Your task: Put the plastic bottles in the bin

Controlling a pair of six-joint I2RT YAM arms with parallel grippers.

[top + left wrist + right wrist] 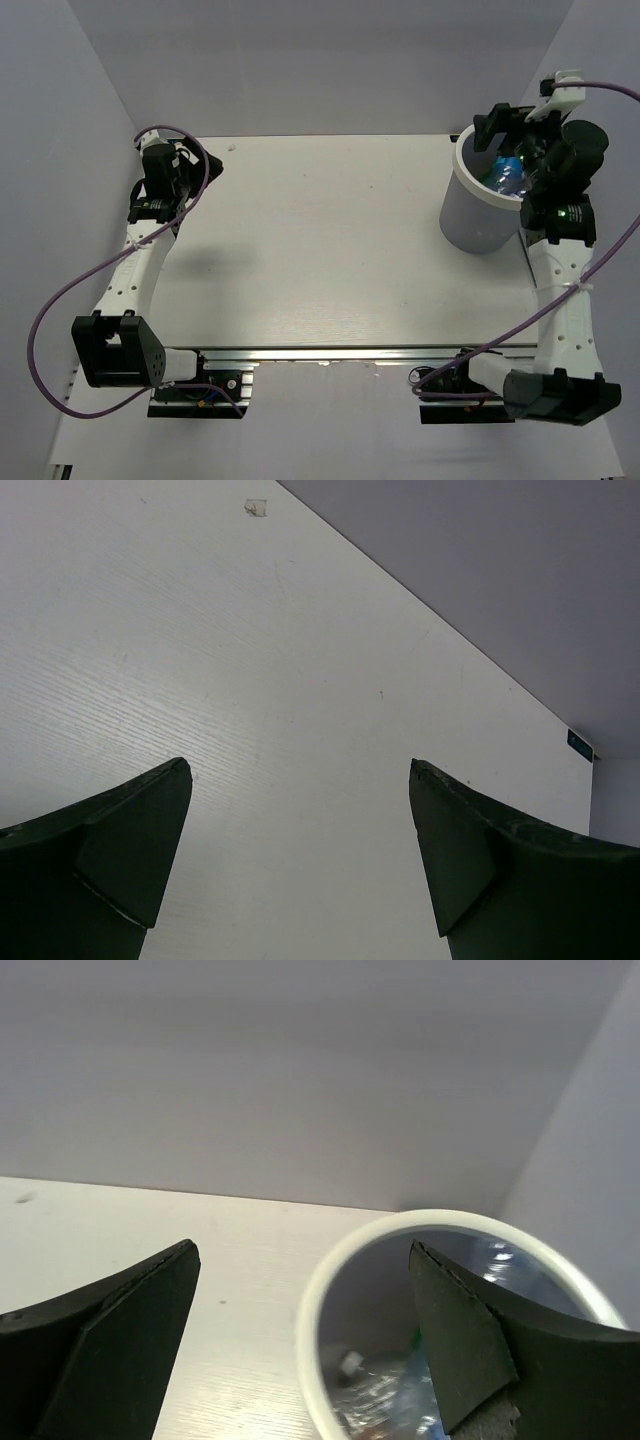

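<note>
Right gripper, fingers wide and empty, above the bin at 2 o'clock, plastic bottles inside; left gripper, fingers wide, at 10 o'clock over the table.

White wood-grain table, grey-white bin at far-right corner

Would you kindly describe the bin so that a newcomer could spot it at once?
Start at the white table; at its far right corner, beside the right arm, stands the bin, a tall round grey-white cylinder with a thick white rim. It is the only container there, with a blue-labelled bottle inside and the open right gripper above it.
</note>
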